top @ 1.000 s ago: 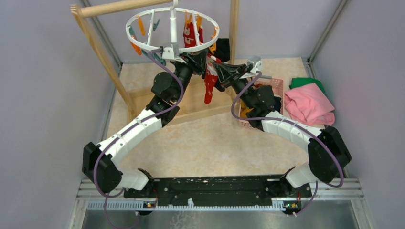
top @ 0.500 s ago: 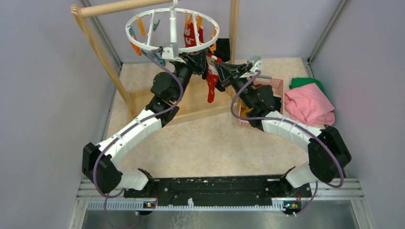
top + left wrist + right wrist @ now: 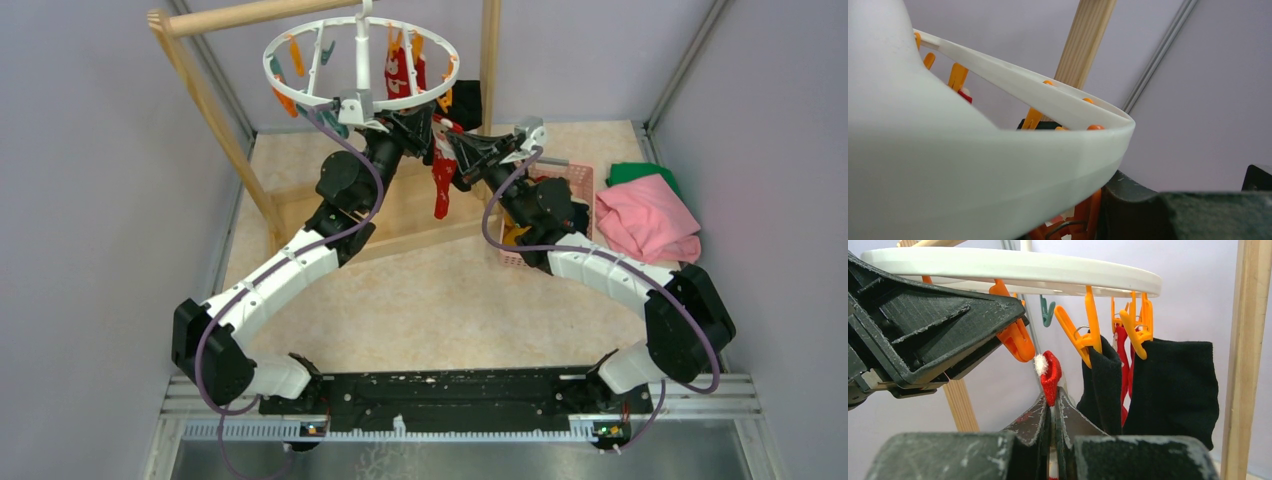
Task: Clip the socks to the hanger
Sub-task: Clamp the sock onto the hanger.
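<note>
The hanger [image 3: 360,62], a white ring with orange and teal clips, hangs from the wooden rack. Under the ring's front right edge my left gripper [image 3: 420,122] is shut on an orange clip [image 3: 1016,342]; the ring [image 3: 973,165] fills most of the left wrist view. My right gripper [image 3: 1053,402] is shut on a red sock with a white edge [image 3: 1050,371], whose top sits just below that clip while the rest dangles [image 3: 440,190]. Two black socks [image 3: 1173,390] and two red socks with white figures hang clipped at the ring's far side.
The wooden rack's posts stand left [image 3: 215,120] and right [image 3: 490,60] of the ring, with its base board [image 3: 400,215] below. A pink basket [image 3: 578,180] sits at the right, beside folded pink [image 3: 645,222] and green [image 3: 640,172] cloths.
My right gripper has shifted slightly with the red sock, ending a little closer to the clip. The left arm has not moved.
</note>
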You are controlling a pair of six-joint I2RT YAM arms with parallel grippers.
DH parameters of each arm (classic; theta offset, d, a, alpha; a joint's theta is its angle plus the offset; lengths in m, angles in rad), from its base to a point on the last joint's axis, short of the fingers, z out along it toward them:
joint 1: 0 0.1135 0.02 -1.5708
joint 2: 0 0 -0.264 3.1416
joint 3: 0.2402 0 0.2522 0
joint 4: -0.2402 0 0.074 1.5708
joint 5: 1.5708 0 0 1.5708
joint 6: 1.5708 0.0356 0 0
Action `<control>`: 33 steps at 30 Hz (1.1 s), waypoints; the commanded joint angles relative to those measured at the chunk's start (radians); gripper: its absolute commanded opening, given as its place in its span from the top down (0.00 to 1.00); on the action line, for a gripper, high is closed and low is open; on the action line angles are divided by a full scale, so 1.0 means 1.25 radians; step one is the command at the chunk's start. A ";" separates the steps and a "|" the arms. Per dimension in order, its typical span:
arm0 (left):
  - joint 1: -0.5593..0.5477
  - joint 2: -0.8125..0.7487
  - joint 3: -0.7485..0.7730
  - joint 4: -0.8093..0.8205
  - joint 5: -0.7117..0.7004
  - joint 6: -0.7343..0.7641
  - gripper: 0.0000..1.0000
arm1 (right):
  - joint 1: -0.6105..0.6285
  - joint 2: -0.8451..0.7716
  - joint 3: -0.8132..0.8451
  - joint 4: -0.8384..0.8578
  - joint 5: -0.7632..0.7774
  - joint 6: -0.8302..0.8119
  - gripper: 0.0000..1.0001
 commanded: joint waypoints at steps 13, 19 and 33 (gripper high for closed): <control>0.005 -0.026 0.002 0.047 -0.003 -0.006 0.93 | 0.006 -0.018 0.009 0.030 -0.024 0.016 1.00; 0.004 -0.026 0.001 0.047 -0.001 -0.007 0.93 | 0.006 -0.023 0.013 0.038 -0.020 0.016 1.00; 0.005 -0.024 0.002 0.046 -0.001 -0.006 0.93 | 0.008 -0.031 0.016 0.051 -0.014 0.007 1.00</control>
